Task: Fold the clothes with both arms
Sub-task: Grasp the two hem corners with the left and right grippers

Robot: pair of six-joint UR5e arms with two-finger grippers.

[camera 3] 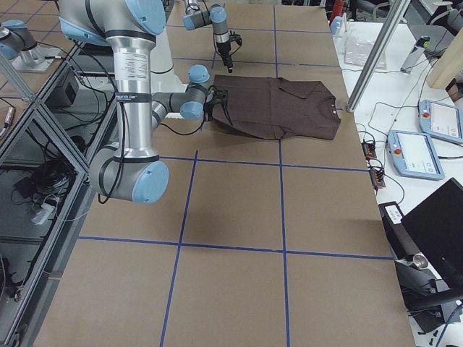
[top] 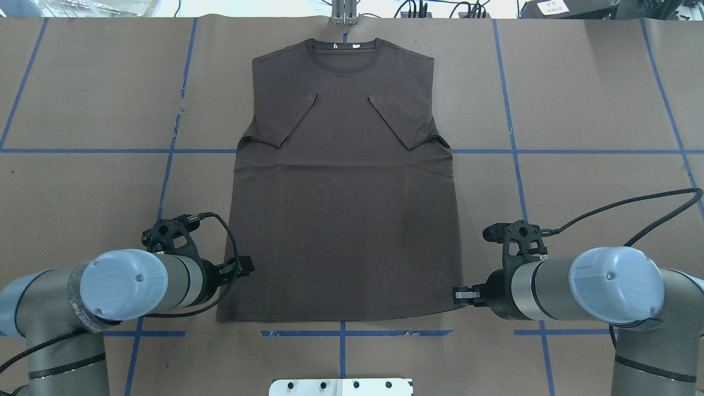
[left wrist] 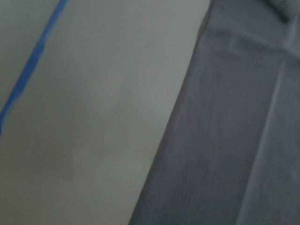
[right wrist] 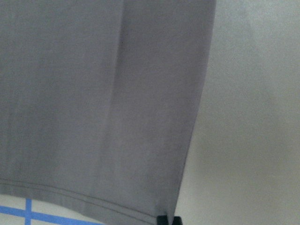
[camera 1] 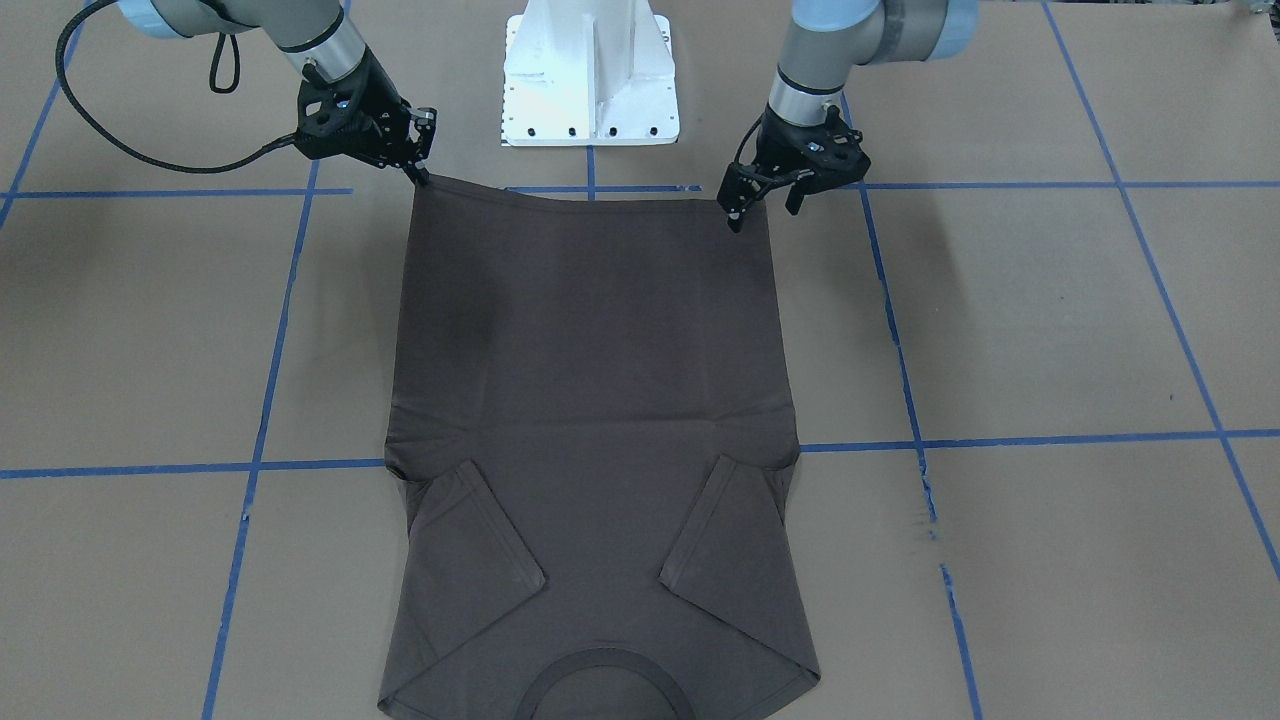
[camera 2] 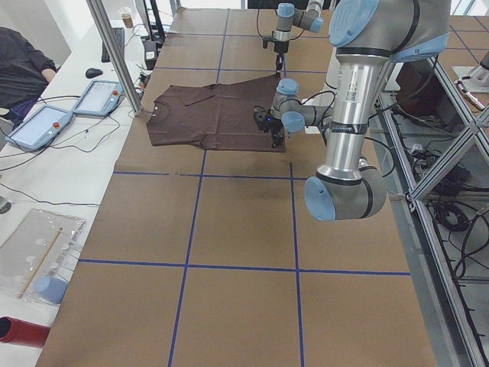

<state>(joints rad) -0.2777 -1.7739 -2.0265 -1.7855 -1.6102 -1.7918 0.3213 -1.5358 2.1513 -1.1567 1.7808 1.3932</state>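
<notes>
Exterior front-facing: shirt flat, sleeves in.
Right gripper: clamped on hem corner for your fold.
Left gripper: apart, moving toward other corner.

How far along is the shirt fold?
Done: T-shirt flat, both sleeves folded inward. In hand: right gripper looks pinched on one hem corner; left gripper open, moving toward the other. Left: lifting the hem and folding toward the collar.
</notes>
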